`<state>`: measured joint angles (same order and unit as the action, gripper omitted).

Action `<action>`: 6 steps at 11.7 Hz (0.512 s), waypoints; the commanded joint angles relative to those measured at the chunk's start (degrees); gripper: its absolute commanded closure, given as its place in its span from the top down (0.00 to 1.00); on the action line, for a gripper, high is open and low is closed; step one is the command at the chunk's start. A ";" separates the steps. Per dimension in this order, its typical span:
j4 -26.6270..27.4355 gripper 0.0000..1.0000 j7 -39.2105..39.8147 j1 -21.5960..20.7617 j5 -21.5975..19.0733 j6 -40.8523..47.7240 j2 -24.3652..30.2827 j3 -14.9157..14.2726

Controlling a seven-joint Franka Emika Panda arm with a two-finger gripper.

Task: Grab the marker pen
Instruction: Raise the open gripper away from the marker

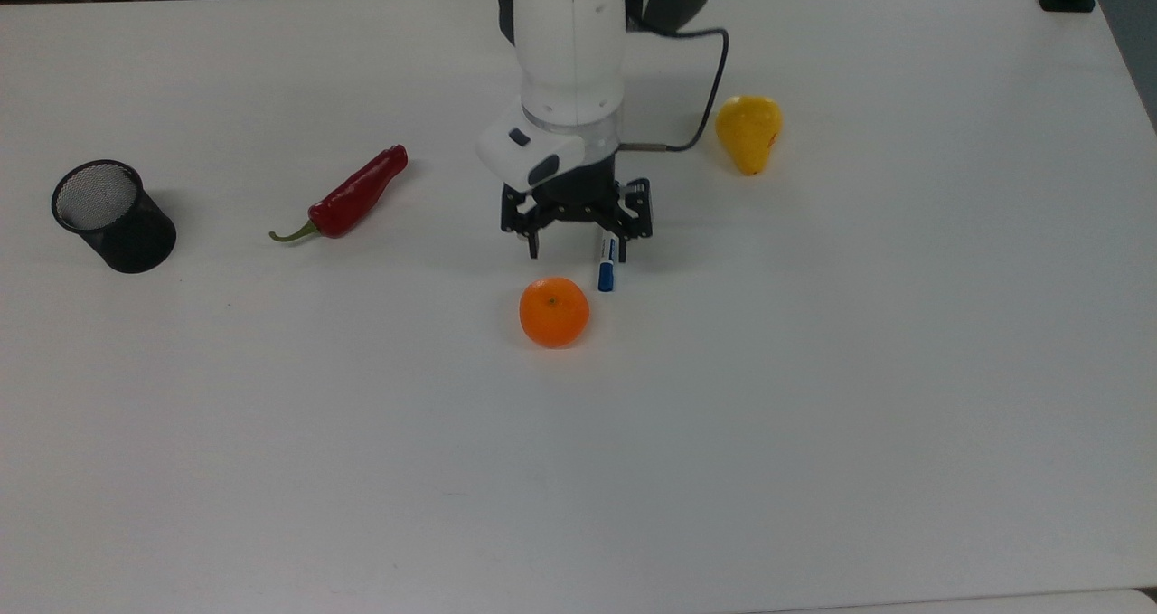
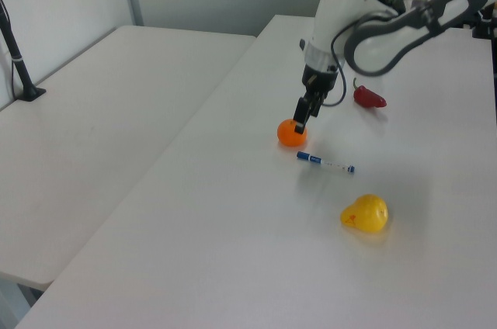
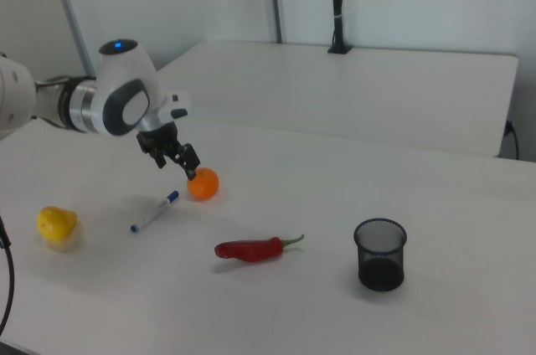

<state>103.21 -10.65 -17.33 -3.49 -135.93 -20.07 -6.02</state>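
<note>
Orange (image 1: pixel 553 312), chilli (image 1: pixel 349 196), pear (image 1: pixel 748 132), cup (image 1: pixel 112 215)

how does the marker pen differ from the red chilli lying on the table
The marker pen is slim, straight and white with a blue cap; the red chilli is thicker, tapering, with a curled green stem. The marker pen lies beside the orange, the red chilli apart. Both lie flat.
</note>
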 commanded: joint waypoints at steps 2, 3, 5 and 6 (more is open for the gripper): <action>-4.23 1.00 -1.30 3.17 0.60 18.81 9.50 0.40; -4.85 1.00 -1.31 4.05 0.51 23.56 12.13 0.40; -6.17 1.00 -1.31 5.19 0.42 29.98 16.18 0.40; -7.13 1.00 -1.39 5.81 0.24 33.33 17.51 0.48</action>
<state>96.90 -10.65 -13.10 -3.49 -110.87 -7.85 -6.05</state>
